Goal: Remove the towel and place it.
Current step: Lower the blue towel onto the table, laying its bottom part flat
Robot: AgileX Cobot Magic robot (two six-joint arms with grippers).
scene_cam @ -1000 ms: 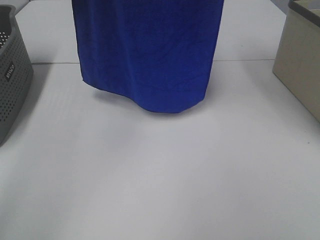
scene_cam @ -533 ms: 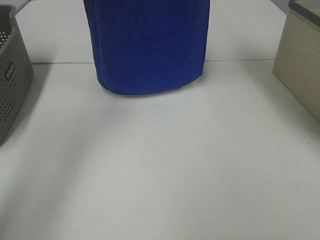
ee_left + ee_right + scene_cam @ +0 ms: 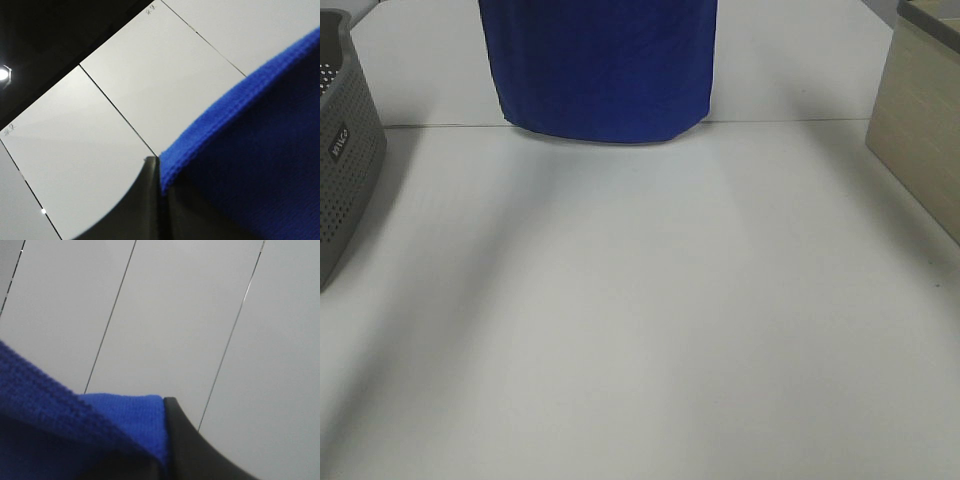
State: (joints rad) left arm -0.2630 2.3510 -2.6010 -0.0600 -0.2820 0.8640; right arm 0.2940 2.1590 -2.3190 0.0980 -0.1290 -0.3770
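The royal-blue towel [image 3: 600,70] hangs as a wide sheet at the top middle of the exterior high view. Its lower edge is over the far part of the white table [image 3: 640,330], and its upper part runs out of frame. Neither gripper shows in that view. In the left wrist view my left gripper [image 3: 160,172] is shut on the towel's [image 3: 250,150] hemmed edge, with ceiling panels behind. Seen from the right wrist, my right gripper [image 3: 166,440] is shut on another part of the towel's [image 3: 75,440] edge, its dark finger [image 3: 200,455] pressed against the cloth.
A grey perforated basket [image 3: 342,150] stands at the table's left edge. A beige box [image 3: 920,130] stands at the right edge. A seam line [image 3: 800,122] crosses the table at the back.
The towel's lower edge has moved toward the back of the table. The hanging sheet also looks narrower than a second ago.
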